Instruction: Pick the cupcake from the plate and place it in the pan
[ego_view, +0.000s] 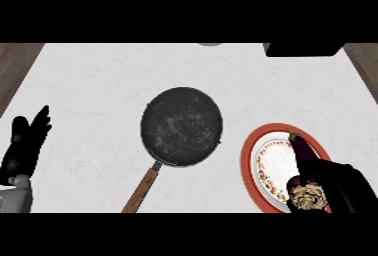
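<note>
A black pan (181, 126) with a brown wooden handle (142, 189) lies in the middle of the white counter, nothing inside it. To its right is a red-rimmed white plate (252, 150). A dark purple eggplant (303, 149) lies across the plate. The brown cupcake (307, 196) is at the plate's near edge, and my right hand (347, 186) is curled round it from the right, hiding part of it and the plate's lower right. My left hand (26, 145) rests open at the far left, fingers up.
A dark box-like object (304, 49) stands at the counter's back right, with a small grey thing (210, 44) at the back edge. Wooden floor shows past the counter's left and right edges.
</note>
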